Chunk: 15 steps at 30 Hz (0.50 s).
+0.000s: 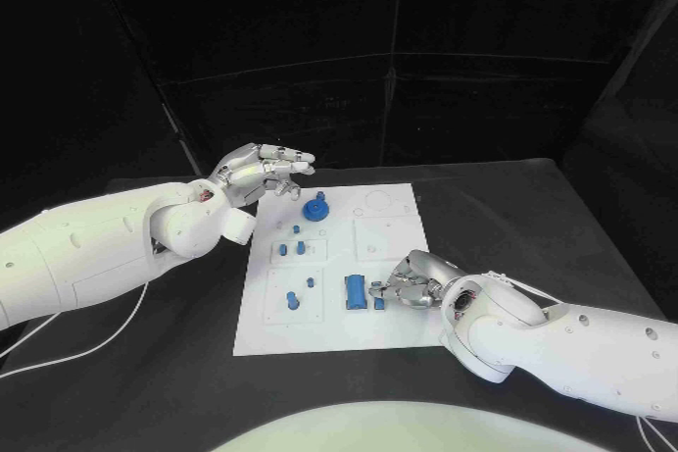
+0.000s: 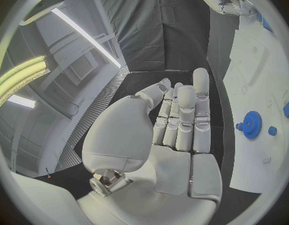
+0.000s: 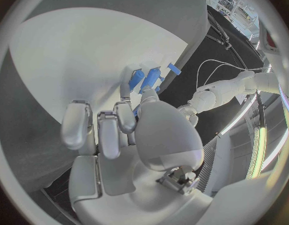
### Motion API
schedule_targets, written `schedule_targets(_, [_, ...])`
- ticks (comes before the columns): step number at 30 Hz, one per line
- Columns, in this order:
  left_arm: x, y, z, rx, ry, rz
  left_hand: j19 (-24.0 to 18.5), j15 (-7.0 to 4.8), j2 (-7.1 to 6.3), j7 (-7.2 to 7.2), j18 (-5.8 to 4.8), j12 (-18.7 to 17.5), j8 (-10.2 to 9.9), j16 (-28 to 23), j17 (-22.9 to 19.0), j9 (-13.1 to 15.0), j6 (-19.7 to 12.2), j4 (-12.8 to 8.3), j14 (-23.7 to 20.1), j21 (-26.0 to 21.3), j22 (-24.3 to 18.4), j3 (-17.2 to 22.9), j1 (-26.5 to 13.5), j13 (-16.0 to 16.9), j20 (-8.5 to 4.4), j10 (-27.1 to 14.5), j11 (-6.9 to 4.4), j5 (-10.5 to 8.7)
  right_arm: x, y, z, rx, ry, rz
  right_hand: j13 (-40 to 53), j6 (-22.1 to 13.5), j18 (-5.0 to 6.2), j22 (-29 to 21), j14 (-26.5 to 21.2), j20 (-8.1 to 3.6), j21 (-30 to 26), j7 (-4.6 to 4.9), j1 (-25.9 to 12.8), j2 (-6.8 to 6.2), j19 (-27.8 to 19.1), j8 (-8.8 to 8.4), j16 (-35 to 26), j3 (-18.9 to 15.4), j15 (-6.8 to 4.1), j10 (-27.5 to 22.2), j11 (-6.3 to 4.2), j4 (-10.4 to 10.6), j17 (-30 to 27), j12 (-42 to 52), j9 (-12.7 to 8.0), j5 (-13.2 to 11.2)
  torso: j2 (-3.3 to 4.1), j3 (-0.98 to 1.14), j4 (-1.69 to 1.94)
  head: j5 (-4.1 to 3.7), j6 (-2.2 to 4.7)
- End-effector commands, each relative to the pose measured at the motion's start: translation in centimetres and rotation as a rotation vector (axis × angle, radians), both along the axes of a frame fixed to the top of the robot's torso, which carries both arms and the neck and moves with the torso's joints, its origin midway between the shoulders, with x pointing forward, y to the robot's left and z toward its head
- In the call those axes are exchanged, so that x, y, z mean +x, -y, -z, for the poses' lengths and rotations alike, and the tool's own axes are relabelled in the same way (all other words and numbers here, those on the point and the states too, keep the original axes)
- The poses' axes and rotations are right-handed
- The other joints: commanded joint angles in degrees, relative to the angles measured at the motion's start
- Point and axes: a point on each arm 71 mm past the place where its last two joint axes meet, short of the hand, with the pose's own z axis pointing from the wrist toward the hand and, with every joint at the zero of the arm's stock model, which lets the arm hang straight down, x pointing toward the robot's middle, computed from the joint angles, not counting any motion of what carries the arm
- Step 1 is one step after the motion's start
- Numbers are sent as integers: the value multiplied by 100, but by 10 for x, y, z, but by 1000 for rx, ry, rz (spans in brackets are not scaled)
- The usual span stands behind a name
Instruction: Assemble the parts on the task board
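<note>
A: Where do the parts sit right now?

B: On the flat white rectangular task board point(image 1: 381, 325) in the middle of the black table point(image 1: 565, 226). A round blue gear-like part point(image 1: 316, 210) stands near its far end, small blue pegs point(image 1: 293, 247) lie mid-board, and a long blue rectangular block point(image 1: 355, 292) lies near the front, its long axis running along the board's length

A: Which hand is closer to that block?

B: The right hand point(image 1: 409, 280), clearly. It hovers just beside the block, on the block's right, fingers point(image 3: 139, 80) curled down towards the board. A small blue piece point(image 1: 377, 302) shows at the fingertips, touching or nearly so

A: Is it gripping that piece?

B: I cannot tell; the thumb hides the contact in the right wrist view

A: And the left hand point(image 1: 259, 175)?

B: Raised off the board's far left corner, fingers point(image 2: 185, 115) straight and side by side, holding nothing. The gear lies just to its right

A: So the next move?

B: Probably the right hand's, since the block lies directly to the left of its fingertips
</note>
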Motion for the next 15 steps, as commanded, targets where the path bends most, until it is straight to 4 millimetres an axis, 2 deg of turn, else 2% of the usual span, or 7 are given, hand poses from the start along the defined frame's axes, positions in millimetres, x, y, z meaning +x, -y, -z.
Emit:
schedule_targets(1, [0, 1, -2, -7, 4, 11, -42, -8, 38, 6, 84, 29, 38, -18, -5, -1, -43, 2, -45, -38, -7, 18, 7, 10, 2, -40, 2, 21, 1, -1, -2, 11, 21, 0, -101, -36, -26, -51, 430, 23, -59, 18, -143, 8, -46, -20, -35, -112, 26, -57, 18, 0, 540, -88, 18, -316, -2, 1, 2, 6, 0])
schedule_targets(5, [0, 1, -2, -7, 4, 11, -42, -8, 38, 6, 84, 29, 38, -18, -5, -1, -43, 2, -45, -38, -7, 18, 7, 10, 2, -40, 2, 21, 1, 0, -2, 12, 25, 3, -158, -69, -13, -106, 424, 28, -100, 26, -230, 5, -76, -22, -56, -204, 32, -105, 26, 0, 513, -160, 33, -522, -2, 3, 0, 6, 2])
schedule_targets(9, [0, 1, -2, -7, 3, 12, -42, -8, 38, 6, 84, 29, 38, -18, -5, -1, -43, 2, -45, -38, -7, 18, 7, 10, 2, -40, 2, 21, 1, 3, -2, 12, 28, -6, -167, -79, -10, -123, 423, 30, -113, 28, -207, 3, -85, -22, -62, -212, 34, -114, 27, -12, 507, -171, 37, -532, -1, 4, 3, 4, 0])
schedule_targets(15, [0, 1, -2, -7, 3, 11, -42, -8, 38, 6, 84, 29, 38, -18, -5, -1, -43, 2, -45, -38, -7, 18, 7, 10, 2, -40, 2, 21, -3, 5, -5, 10, 32, -45, -150, -93, -12, -113, 426, 32, -113, 30, 66, -5, -79, -4, -59, -199, 35, -109, 29, -113, 518, -147, 64, -500, -5, 10, -7, 16, 3])
